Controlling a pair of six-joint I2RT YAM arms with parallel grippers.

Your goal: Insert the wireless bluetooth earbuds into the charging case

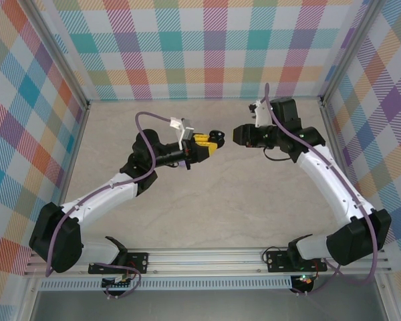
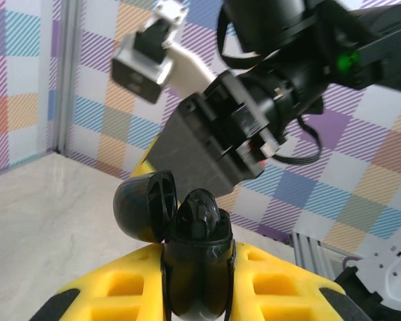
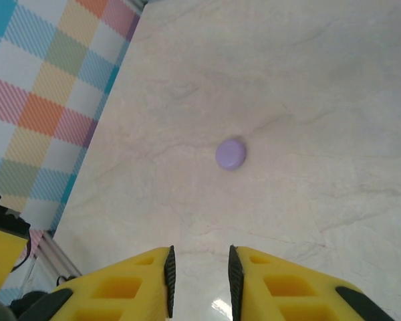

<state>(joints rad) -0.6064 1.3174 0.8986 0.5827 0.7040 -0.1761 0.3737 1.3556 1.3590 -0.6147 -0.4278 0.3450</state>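
Black and glossy, the charging case (image 2: 197, 261) stands upright in your left claw (image 1: 212, 142). The jaws are clamped on its lower half, and the lid (image 2: 146, 204) is hinged open toward 9 o'clock. The case is held off the bench (image 3: 307, 100), over its middle.

Your right claw (image 3: 200, 257) faces the case from 3 o'clock, close but apart. Its jaws are parted by a narrow gap with nothing between them. A small round lavender case (image 3: 230, 154) lies on the bench at 12 o'clock from those tips.

I judge this to be the loading step for the black case. Whether an earbud sits inside it, I cannot tell. Next you need an earbud in the right claw, stem down, lined up over a socket.
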